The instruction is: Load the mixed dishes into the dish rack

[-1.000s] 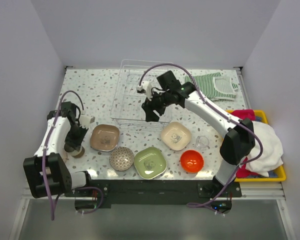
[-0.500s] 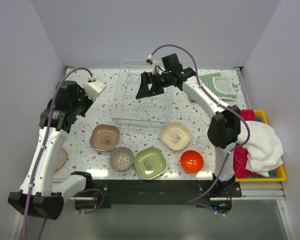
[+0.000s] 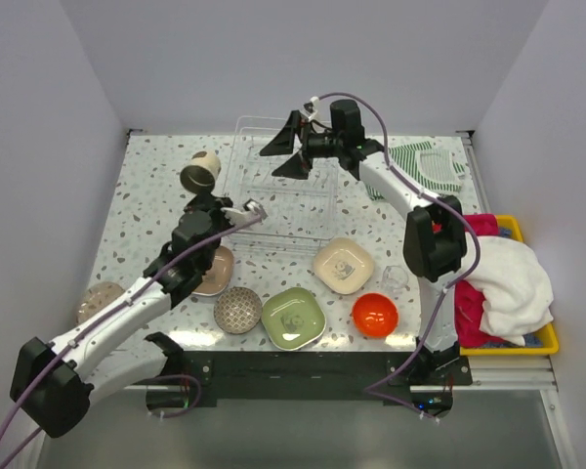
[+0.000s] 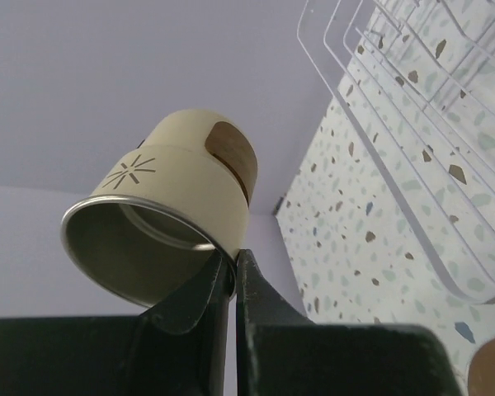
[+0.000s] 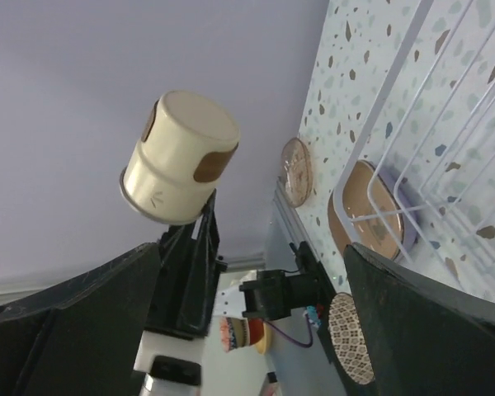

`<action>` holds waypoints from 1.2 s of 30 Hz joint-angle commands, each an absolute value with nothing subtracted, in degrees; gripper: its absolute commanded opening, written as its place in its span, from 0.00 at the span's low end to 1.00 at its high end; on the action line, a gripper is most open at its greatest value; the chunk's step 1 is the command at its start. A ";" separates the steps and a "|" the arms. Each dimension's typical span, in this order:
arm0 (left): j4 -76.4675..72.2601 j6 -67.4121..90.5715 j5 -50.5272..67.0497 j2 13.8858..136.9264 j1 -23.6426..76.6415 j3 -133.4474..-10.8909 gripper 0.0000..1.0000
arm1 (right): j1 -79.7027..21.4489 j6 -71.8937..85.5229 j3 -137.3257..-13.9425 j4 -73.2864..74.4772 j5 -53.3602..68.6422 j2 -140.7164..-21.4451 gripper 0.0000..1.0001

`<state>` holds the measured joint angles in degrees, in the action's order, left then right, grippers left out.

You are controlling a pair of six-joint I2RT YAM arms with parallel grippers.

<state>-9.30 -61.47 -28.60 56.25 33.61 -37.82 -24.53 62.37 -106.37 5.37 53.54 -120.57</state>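
Note:
My left gripper is shut on the rim of a small cream cup with brown patches. It holds the cup tilted in the air, just left of the dish rack. Over the rack's back edge my right gripper hangs wide open with nothing in it, facing the cup. On the table lie a brown plate, a grey patterned bowl, a green plate, a cream plate, an orange-red bowl and a pale round plate.
A small clear cup stands right of the cream plate. The striped green cloth lies right of the rack. A yellow tray piled with cloths sits at the right edge. White walls close in on three sides.
My left arm lifted the cup off the pale plate at the left and swung it up toward the rack. My right gripper opened and drew up and back from above the rack's front part.

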 commanded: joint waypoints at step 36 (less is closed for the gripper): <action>-50.80 -93.34 -25.66 71.54 47.81 -24.70 0.00 | -29.71 76.99 -105.65 2.73 52.47 -122.34 0.95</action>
<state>-45.30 -91.33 -27.27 71.37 46.65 -25.12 -29.52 75.16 -105.27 3.36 52.90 -122.65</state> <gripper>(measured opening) 0.094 0.975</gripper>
